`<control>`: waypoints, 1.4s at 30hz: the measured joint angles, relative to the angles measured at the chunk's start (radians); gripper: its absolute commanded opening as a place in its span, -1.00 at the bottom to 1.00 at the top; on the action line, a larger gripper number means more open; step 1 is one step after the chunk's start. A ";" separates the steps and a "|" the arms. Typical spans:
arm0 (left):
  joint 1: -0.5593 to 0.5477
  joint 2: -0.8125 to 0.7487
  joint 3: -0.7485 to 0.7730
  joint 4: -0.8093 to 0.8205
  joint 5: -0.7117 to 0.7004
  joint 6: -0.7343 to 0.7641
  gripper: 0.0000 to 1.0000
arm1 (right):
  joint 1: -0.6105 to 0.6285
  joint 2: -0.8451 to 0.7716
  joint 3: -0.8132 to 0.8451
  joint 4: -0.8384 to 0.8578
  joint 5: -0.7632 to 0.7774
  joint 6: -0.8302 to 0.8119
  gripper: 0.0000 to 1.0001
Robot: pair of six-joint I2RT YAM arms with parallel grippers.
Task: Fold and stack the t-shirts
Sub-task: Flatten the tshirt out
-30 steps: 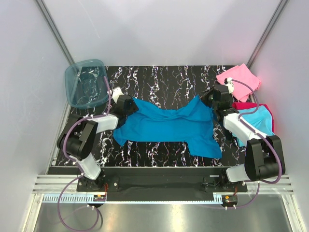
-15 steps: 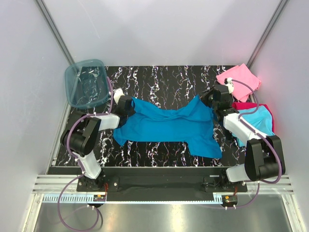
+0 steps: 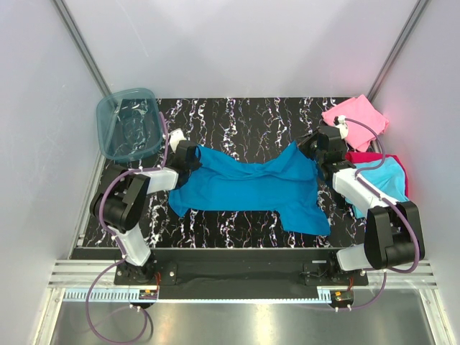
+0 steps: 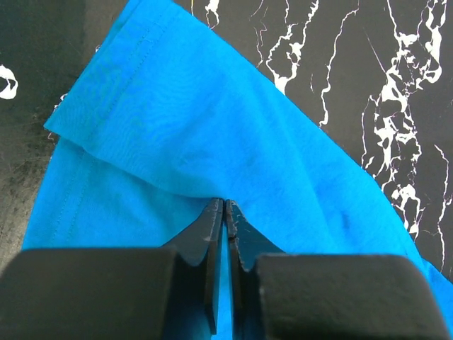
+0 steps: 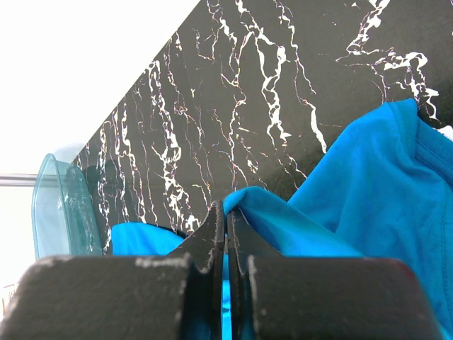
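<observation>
The blue shirt lies spread on the table near the arm bases. The left gripper and right gripper each pinch a far corner tight. At the right sit the folded cyan shirt, red shirt and pink shirt, with the tub far left

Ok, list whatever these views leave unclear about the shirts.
- Magenta-red shirt: top view, only a sliver shows; the light cyan shirt and right arm cover it.
- Light cyan shirt: near edge hidden behind the right arm.
- Teal shirt: both wrist views crop it; the shut left gripper and right gripper hide how much cloth is pinched.
</observation>
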 measured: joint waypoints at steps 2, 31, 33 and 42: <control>0.000 0.000 0.000 0.000 0.000 0.003 -1.00 | 0.000 0.000 0.000 0.000 0.000 0.000 -1.00; -0.079 -0.609 0.118 -0.308 -0.106 0.080 -1.00 | -0.008 -0.371 0.119 -0.185 0.031 -0.008 -1.00; -0.106 -0.661 0.101 -0.337 -0.122 0.083 -1.00 | -0.008 -0.424 0.119 -0.217 0.031 -0.011 -1.00; -0.284 -0.908 0.080 -0.489 -0.216 0.093 -1.00 | -0.008 -0.637 0.121 -0.342 0.020 -0.038 -1.00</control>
